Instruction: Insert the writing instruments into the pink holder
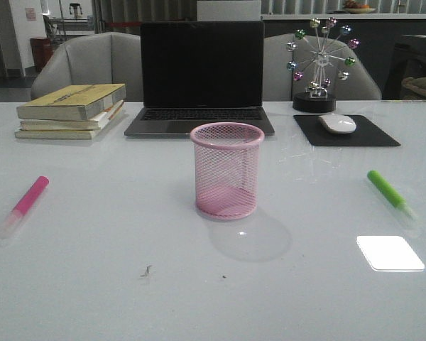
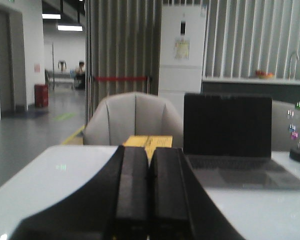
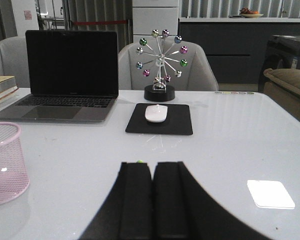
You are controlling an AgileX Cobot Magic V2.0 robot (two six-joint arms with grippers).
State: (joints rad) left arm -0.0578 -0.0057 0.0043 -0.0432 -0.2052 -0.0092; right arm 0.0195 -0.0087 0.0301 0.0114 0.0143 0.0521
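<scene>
The pink mesh holder (image 1: 226,170) stands upright and empty at the middle of the table; its side also shows in the right wrist view, holder (image 3: 5,162). A pink marker (image 1: 25,203) lies flat at the left, clear cap toward the front edge. A green marker (image 1: 390,192) lies flat at the right; only its tip (image 3: 139,161) peeks over my right fingers. Neither arm shows in the front view. My left gripper (image 2: 149,150) is shut with nothing in it, pointing toward the books. My right gripper (image 3: 153,165) is nearly shut, well above the table.
An open laptop (image 1: 201,78) stands behind the holder. Stacked books (image 1: 72,110) lie at the back left. A black mouse pad (image 1: 369,133) with a white mouse (image 1: 337,123) and a ferris-wheel ornament (image 1: 319,64) are at the back right. Chairs stand beyond the table.
</scene>
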